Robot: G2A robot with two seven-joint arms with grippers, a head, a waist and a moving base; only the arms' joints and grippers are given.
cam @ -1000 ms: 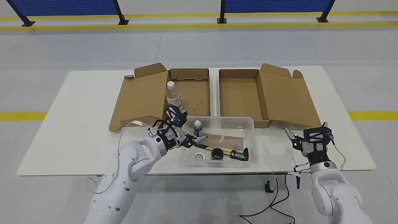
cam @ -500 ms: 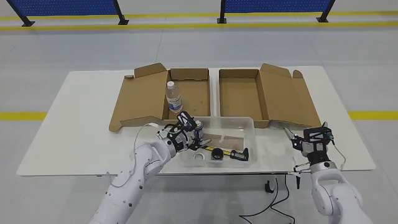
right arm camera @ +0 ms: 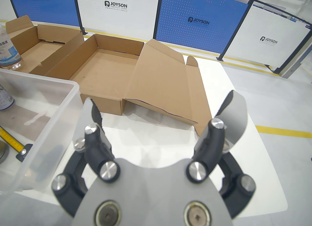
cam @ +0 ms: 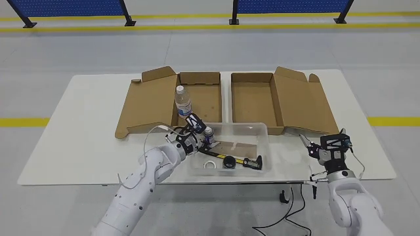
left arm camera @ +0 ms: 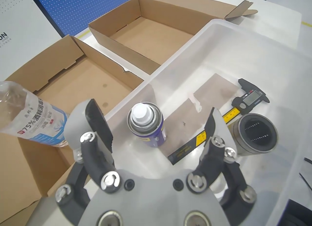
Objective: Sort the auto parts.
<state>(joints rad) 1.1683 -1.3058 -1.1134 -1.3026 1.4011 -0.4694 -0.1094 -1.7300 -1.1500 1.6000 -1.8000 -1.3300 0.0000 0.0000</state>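
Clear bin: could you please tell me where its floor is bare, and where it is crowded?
Bare floor runs along the clear bin's far wall, right of the spray can and beyond the caliper. The left end and near side are crowded: spray can, caliper, metal sleeve, and the open left gripper close to the can.

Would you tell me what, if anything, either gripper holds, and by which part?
Nothing: the left gripper is open by the spray can, the right gripper open too.
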